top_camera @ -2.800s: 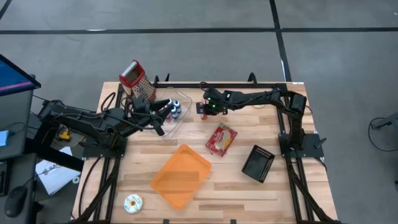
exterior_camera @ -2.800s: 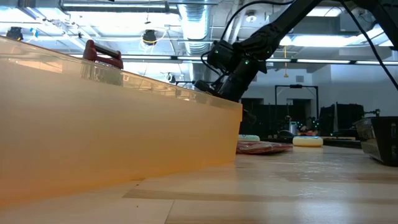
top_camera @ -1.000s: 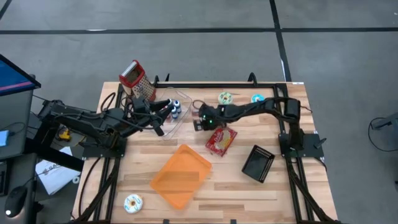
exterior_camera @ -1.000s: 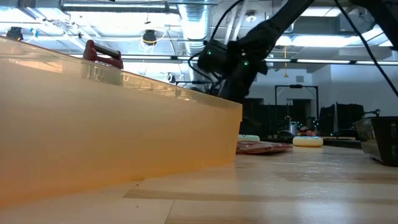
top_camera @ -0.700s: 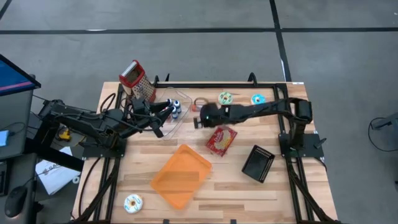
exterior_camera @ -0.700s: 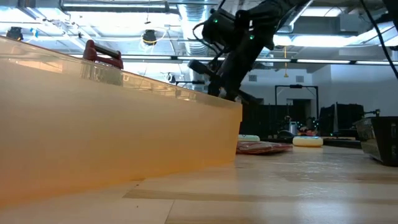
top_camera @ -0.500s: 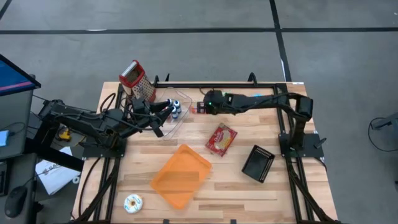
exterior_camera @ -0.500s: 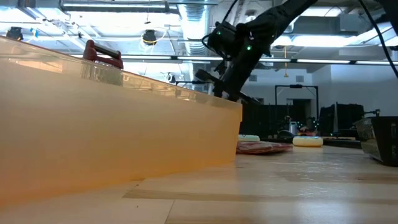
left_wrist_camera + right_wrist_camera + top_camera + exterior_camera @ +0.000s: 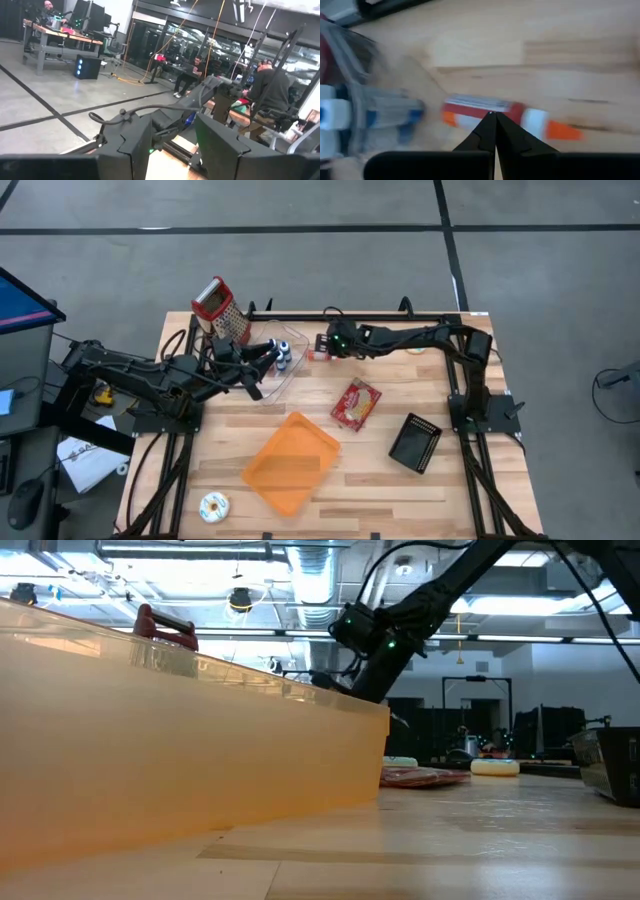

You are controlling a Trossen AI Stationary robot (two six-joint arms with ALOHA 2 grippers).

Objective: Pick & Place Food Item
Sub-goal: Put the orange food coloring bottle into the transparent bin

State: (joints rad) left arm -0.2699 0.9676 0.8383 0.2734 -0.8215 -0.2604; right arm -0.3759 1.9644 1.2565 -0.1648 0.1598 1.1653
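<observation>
A small red, white and orange tube [image 9: 475, 106] lies flat on the wood at the table's far middle. My right gripper [image 9: 491, 117] is shut and slants down over the tube's middle; in the high view it [image 9: 320, 352] is just right of a clear bin [image 9: 285, 372]. A red snack packet [image 9: 356, 402] lies flat mid-table. A sprinkled donut [image 9: 214, 505] sits near the front left corner. My left gripper [image 9: 268, 351] stands open and level beside the clear bin; in the left wrist view it [image 9: 172, 145] has nothing between its fingers. My right gripper's shut fingertips [image 9: 490, 122] come from above at a slant and stand over the tube's red middle [image 9: 482, 106]. Whether they touch it, I cannot tell. The tube lies flat on the table.
An orange tray [image 9: 290, 462] lies front of centre and fills the left of the low view. A black basket [image 9: 415, 442] stands right of it. A red-handled grater [image 9: 220, 308] stands at the far left. Blue-and-white bottles [image 9: 283, 357] are in the clear bin.
My right gripper has swung from beside the red snack packet toward the table's far edge, rising and then coming down over the small tube, its wrist turning on the way. It has stayed shut. Its arm now covers two donuts at the far right.
</observation>
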